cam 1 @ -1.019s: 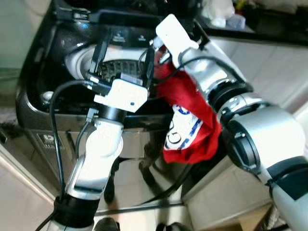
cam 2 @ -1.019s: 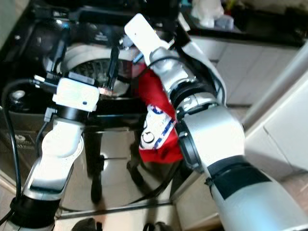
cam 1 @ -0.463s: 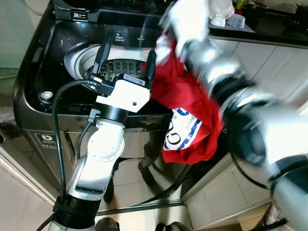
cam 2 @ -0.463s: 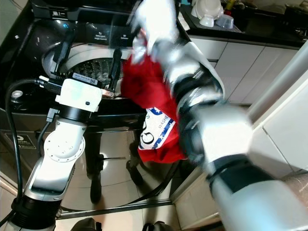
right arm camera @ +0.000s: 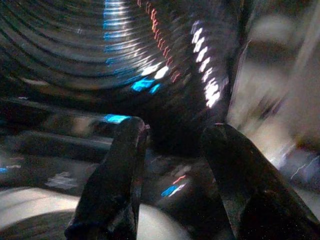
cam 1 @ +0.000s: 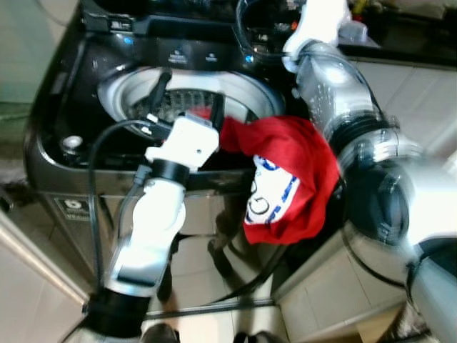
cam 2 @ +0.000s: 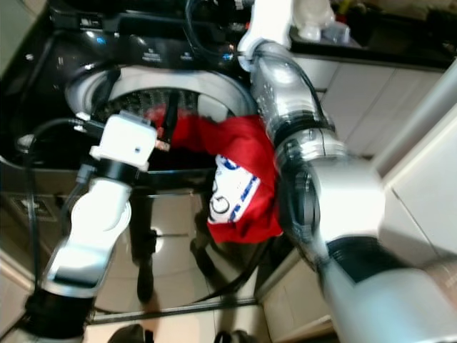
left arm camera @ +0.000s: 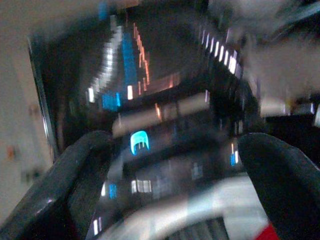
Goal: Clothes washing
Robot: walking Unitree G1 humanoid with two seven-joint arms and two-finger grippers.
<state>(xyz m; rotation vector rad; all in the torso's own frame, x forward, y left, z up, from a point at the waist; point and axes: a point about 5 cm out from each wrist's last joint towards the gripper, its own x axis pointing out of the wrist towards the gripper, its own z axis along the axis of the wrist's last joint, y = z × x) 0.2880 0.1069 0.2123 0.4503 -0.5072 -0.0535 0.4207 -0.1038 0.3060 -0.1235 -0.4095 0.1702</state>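
Across the front lip of the washing machine (cam 1: 50,153), at about four o'clock from the round drum (cam 1: 178,96), lies the red shirt (cam 1: 285,161). One end is tucked over the rim toward the drum; the rest, with its white and blue print, hangs down the machine's front. My judgement: it is light, limp cloth that will sag and slide off by its hanging weight, so the place to take hold is the bunched part at the rim, pinching several folds at once.

My left fingers (left arm camera: 170,190) are spread wide, gripping nothing, over the drum's near edge at nine o'clock from the shirt, just beside its tucked end. My right fingers (right arm camera: 172,175) are parted too and hold nothing; that arm reaches past the shirt toward twelve o'clock, up by the control panel (cam 1: 189,51). Beyond, at two o'clock, runs a dark worktop (cam 1: 400,36).
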